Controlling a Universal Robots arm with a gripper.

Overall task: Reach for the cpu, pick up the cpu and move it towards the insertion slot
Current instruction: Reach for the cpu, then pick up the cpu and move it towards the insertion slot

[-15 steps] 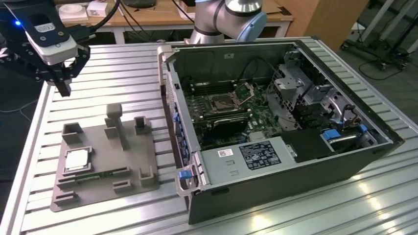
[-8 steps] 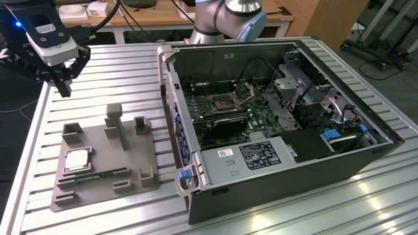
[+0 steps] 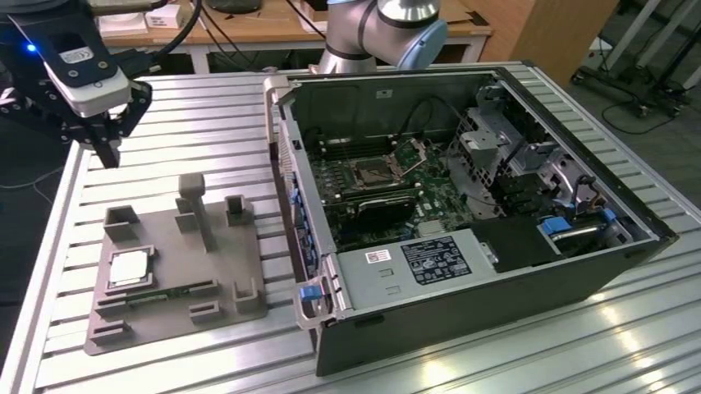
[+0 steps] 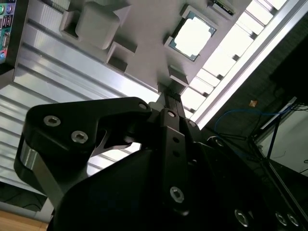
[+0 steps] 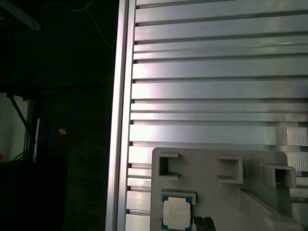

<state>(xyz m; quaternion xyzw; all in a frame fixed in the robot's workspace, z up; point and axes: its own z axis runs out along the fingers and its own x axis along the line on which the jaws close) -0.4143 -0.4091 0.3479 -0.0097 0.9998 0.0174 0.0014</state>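
Looks like a robotics lab or workshop: slatted aluminium bench (image 3: 186, 107), opened computer case (image 3: 515, 291) (side panel off), grey parts fixture (image 3: 176, 246), cable-strewn wooden desk (image 3: 263, 34) behind.

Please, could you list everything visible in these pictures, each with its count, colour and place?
cpu: one, pale silver, lying in the grey holder, at the exterior view's left.
memory stick: one, green, in the same holder, beside the cpu.
holder: one, grey, on the table, beside the computer case.
computer case: one, black, side open, on the table.
insertion slot: one, silver frame with dark centre, on the green board inside the case.
table: one, silver slats, under everything.
arm: one, silver and blue, behind the case.
gripper: one, black, above the table, apart from the cpu.
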